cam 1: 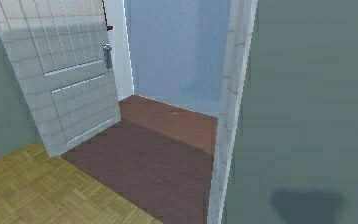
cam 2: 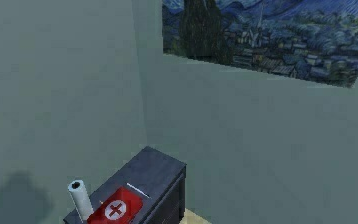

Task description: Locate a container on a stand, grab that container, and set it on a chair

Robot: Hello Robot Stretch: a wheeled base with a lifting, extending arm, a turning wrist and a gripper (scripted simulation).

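Container (cam 2: 115,210) and roll (cam 2: 79,196) on stand (cam 2: 159,172)

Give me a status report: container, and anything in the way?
Red case with white cross, likely the container, on dark stand, arm side view's bottom. White roll upright beside it. Ahead, white door open.

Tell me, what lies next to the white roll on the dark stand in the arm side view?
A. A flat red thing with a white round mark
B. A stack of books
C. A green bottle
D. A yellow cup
A: a flat red thing with a white round mark on top lies on the dark stand, just right of the white roll.
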